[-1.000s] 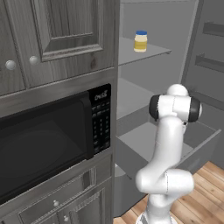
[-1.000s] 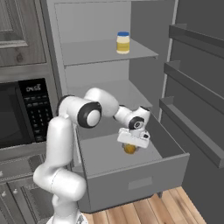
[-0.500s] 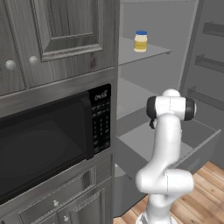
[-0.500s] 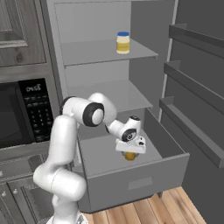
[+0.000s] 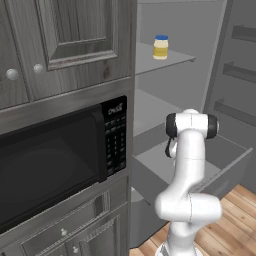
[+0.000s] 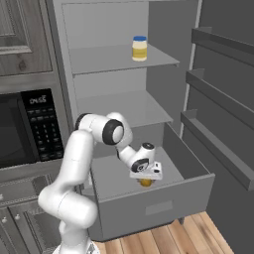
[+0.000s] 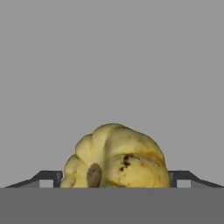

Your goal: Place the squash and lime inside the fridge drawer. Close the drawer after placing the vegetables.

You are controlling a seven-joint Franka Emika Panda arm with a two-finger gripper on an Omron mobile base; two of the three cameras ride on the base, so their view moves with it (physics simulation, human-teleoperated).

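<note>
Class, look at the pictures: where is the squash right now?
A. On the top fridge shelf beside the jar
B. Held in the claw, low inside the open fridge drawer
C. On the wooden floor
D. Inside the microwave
B: the squash sits between the claw fingertips, down inside the open drawer.

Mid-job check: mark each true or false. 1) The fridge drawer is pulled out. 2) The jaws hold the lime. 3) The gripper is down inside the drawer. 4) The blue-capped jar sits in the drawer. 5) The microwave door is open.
1) True: the fridge drawer stands open.
2) False: the squash sits between the jaws of the gripper.
3) True: it hangs low over the drawer floor, behind the front panel.
4) False: the jar stands on the upper shelf.
5) False: the microwave is closed.
</note>
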